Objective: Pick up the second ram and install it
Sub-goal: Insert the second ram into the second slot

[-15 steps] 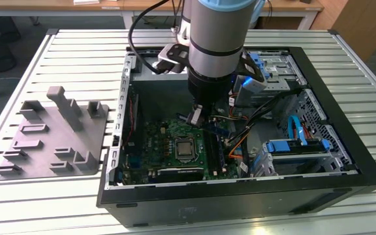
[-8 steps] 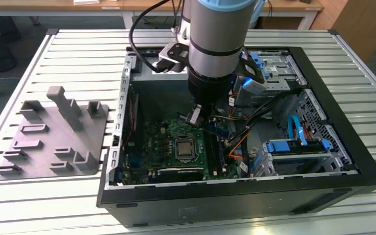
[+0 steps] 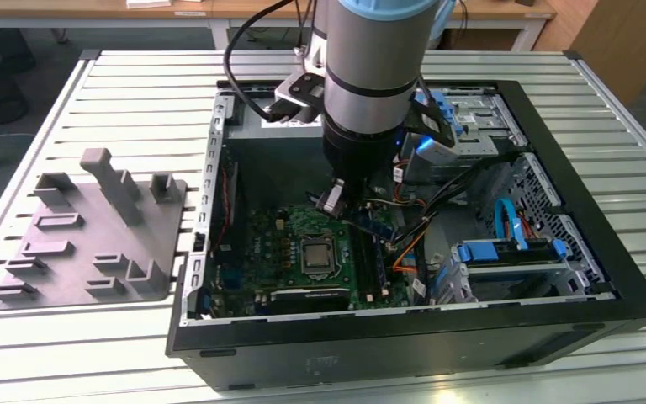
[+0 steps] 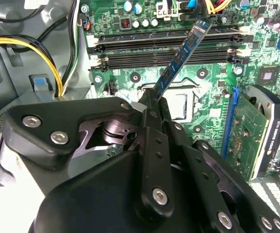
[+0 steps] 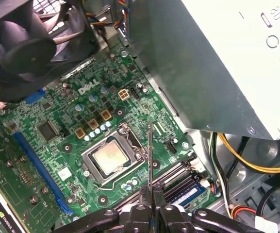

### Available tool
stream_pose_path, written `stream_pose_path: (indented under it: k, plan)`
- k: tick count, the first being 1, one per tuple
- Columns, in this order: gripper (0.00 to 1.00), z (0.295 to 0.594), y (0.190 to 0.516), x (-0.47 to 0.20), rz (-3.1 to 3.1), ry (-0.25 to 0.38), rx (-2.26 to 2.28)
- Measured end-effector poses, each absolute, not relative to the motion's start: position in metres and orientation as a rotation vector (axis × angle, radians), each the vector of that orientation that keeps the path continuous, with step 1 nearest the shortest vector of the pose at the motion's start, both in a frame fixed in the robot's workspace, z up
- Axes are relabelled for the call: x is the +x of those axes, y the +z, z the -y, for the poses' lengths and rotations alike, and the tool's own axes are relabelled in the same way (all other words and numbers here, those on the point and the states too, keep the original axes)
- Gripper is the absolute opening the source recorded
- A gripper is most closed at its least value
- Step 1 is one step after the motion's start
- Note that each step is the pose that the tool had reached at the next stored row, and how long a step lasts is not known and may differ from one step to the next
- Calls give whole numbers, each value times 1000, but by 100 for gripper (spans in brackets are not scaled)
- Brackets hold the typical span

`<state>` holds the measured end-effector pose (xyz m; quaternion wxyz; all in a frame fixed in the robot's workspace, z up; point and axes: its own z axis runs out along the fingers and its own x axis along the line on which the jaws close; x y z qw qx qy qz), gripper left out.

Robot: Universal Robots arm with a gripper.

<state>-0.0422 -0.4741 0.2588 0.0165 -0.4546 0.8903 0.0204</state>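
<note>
The second ram [image 4: 181, 56] is a narrow blue stick held at one end by my gripper [image 4: 154, 99], which is shut on it. The stick slants out over the black memory slots [image 4: 169, 46] of the green motherboard [image 4: 125, 75], its free end above them. In the first wrist view the ram [image 5: 150, 155] shows edge-on as a thin line rising from the gripper [image 5: 152, 204], above the slots [image 5: 173, 177]. Another blue stick [image 5: 186, 194] lies in one slot. In the exterior view the gripper [image 3: 340, 202] hangs inside the open computer case [image 3: 413, 337] over the motherboard [image 3: 267, 244].
The processor socket [image 5: 113, 158] lies beside the slots. An expansion card [image 4: 249, 131], yellow cables [image 4: 33, 48], a fan [image 5: 28, 43] and the grey power supply [image 5: 217, 63] crowd the board. A grey moulded fixture [image 3: 87, 236] sits on the slatted table at the exterior view's left.
</note>
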Motion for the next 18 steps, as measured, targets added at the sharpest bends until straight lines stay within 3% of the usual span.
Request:
stream_pose_path:
  k: [18]
  plan:
    - [14, 474, 258, -42, -2834, 61, -1271]
